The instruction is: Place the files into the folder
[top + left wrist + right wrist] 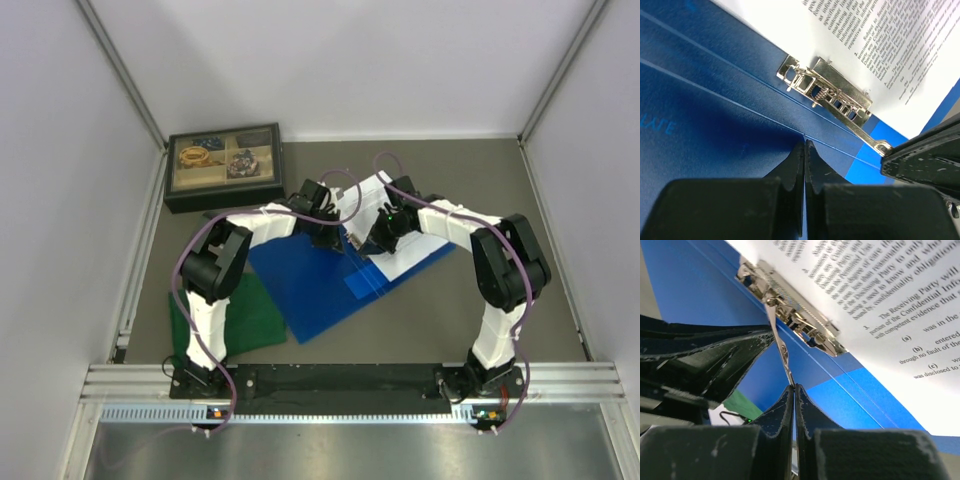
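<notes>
A grey-brown table fills the space between white walls, with two white-and-black robot arms reaching in from its near edge and meeting over the middle.

The largest thing on it is the folder, bright blue and lying open and flat at an angle in the centre of the table. The files, white sheets closely printed in black, lie on the folder's right-hand half, their edge just beside the spine.

A green cloth lies near the left arm's base, with the folder's near left corner overlapping it. A black box with four compartments holding coloured items sits well apart at the far left.

Along the folder's spine is a silver metal clamp, with the files' edge just beside it. A thin lever sticks out from the clamp towards the right arm.

The right gripper has its two black fingers pressed together, pinching the tip of that lever.

The left gripper is just beside it, its fingers squeezed together with nothing between them. Its tips point down at the folder's bare blue inside, by the creases next to the clamp; I cannot tell whether they touch the surface.
</notes>
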You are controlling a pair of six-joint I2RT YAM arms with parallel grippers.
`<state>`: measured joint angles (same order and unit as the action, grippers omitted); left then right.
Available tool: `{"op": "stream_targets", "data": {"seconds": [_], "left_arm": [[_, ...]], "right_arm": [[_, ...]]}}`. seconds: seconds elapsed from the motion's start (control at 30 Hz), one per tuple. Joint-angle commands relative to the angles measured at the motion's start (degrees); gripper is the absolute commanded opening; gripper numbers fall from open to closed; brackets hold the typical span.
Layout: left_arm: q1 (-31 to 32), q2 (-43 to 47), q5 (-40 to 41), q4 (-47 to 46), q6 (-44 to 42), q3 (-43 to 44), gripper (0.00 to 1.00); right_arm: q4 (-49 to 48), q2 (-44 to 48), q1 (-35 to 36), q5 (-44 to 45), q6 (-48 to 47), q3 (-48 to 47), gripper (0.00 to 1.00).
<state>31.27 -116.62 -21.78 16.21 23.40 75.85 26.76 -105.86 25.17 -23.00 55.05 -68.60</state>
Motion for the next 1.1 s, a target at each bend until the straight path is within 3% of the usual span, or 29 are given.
{"op": "stream_targets", "data": {"seconds": [0.0, 0.13, 0.23, 0.27, 0.4, 0.53, 0.67, 0.87, 1.07], "left_arm": [[0.99, -8.01, 12.2, 10.86, -4.41, -2.29, 0.0], [0.03, -7.04, 7.91, 10.51, -5.64, -2.91, 0.0], [-0.59, -3.98, 3.07, 7.64, -3.72, -3.34, 0.18], [-0.94, -2.92, -0.16, 6.39, -0.4, -3.69, 0.3], [-1.03, 0.25, -4.23, 3.13, 7.17, -1.78, 0.41], [-1.03, 1.48, -0.29, 3.3, 13.24, 1.31, 0.42], [-1.03, 0.87, 6.03, 5.76, 20.18, 4.38, 0.35], [-0.86, -3.7, 9.47, 10.33, 24.93, 13.95, 0.29], [0.2, -6.6, 14.31, 14.36, 26.52, 19.85, 0.31]], "right_arm": [[1.02, -3.21, -1.88, 5.25, -3.8, 1.27, 0.0], [-0.22, -4.35, -2.14, 3.06, -4.07, 1.01, 0.0], [-1.53, -3.65, -2.05, 2.18, -3.37, 1.89, 0.0], [-1.8, -3.39, -2.05, 2.26, -3.28, 1.89, 0.0], [-3.12, -3.38, -2.05, 1.3, -2.58, 2.5, 0.0], [-3.65, -3.47, -2.05, 1.47, -2.4, 2.59, 0.0], [-4.7, -3.56, -2.05, 1.03, -1.96, 3.21, 0.0], [-5.5, -4.17, -2.05, 0.24, -1.78, 3.03, 0.0], [-5.85, -4.35, -2.05, -0.11, -1.7, 2.86, 0.0]]}}
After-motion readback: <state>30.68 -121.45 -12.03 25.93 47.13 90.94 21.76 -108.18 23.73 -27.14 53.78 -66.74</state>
